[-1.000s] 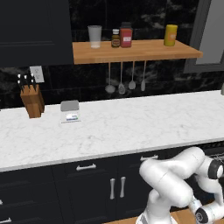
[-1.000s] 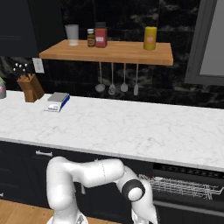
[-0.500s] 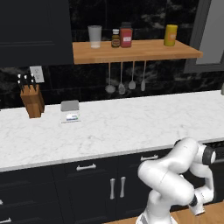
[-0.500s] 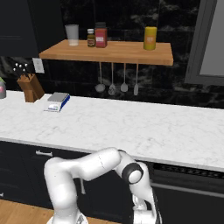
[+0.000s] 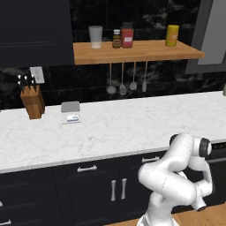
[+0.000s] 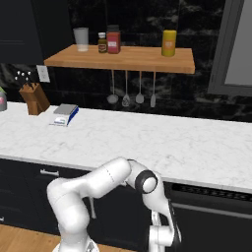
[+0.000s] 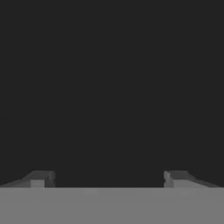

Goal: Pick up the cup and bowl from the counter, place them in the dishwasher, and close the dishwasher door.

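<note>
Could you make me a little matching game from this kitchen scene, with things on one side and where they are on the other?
Things:
1. yellow jar
2. knife block
3. ladles
4. claw

Places or states:
A. hanging under the wooden shelf
B. standing on the white counter, far left
C. open, facing a flat black surface
D. on the shelf, far right

Pairs: 1-D, 2-B, 3-A, 4-C

We see a smooth white marble tabletop (image 5: 132, 128) with faint grey veins, a matt wooden shelf (image 5: 132, 52), and a flat black dishwasher door (image 6: 216, 226).
</note>
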